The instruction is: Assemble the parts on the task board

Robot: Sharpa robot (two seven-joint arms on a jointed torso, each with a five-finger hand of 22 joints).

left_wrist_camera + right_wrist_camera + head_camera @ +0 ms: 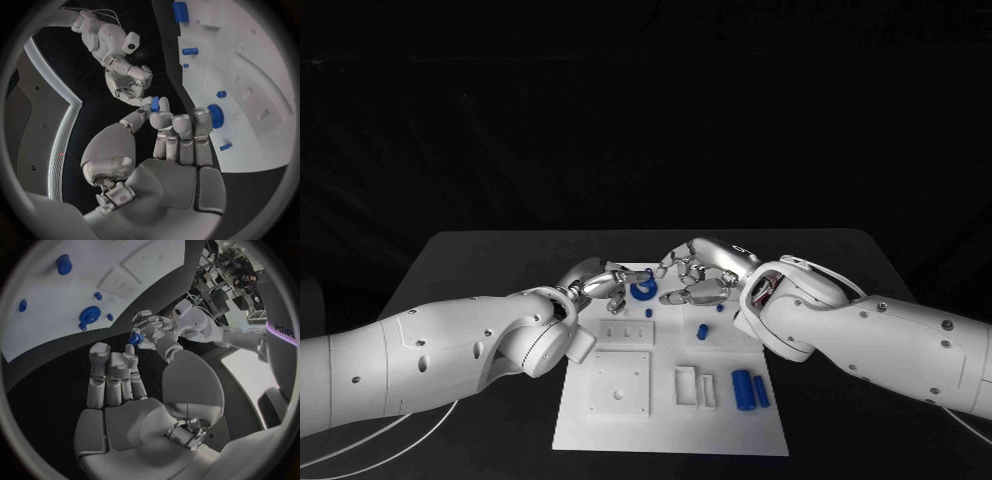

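The hands meet over the far end of the task board [668, 420], where the left hand [596, 282] pinches a small blue piece [154, 104] in its fingertips. Facing it, the right hand [697, 272] has its fingers apart and holds nothing I can make out. Just beside them a round blue part [643, 291] sits on the board; two blue cylinders [750, 390] lie loose at the near end. Judging by this, most assembly remains.

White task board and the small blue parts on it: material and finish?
White task board: looks like matte rigid plastic, uniform white with moulded raised blocks and recesses; could be painted. Small blue parts, e.g. the blue cylinder: likely plastic, evenly saturated colour, no metallic glint, though the exact material stays open.
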